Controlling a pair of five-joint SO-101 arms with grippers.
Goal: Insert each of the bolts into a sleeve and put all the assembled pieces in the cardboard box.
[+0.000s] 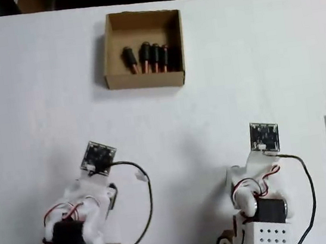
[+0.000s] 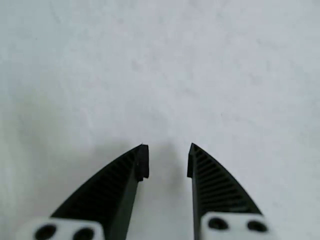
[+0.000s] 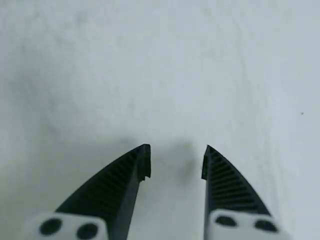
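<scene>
Work looks finished to us: four assembled pieces (image 1: 149,59) lie in the cardboard box (image 1: 145,80) by the table's (image 1: 38,84) far edge. We would leave the box alone. Both arms sit folded at the near edge, left gripper (image 2: 165,162) and right gripper (image 3: 175,162) slightly spread, empty.
</scene>
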